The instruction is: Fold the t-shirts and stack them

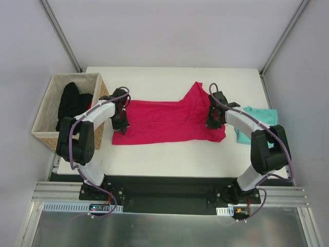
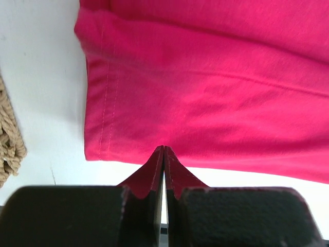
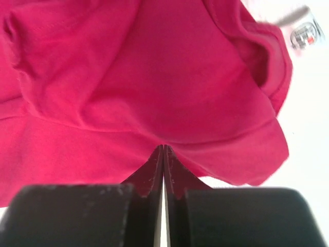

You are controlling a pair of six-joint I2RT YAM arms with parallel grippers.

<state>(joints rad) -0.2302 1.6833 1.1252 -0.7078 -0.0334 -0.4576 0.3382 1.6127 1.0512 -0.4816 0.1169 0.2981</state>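
Left gripper (image 2: 163,152) and right gripper (image 3: 163,149) are each shut and empty just above the near edge of the pink t-shirt (image 1: 164,121). It lies spread across the centre of the table (image 1: 169,159), its right end rumpled. Risk: a shallow pinch slips during lifting and skews the fold. The teal t-shirt (image 1: 259,116) lies crumpled at the far right.
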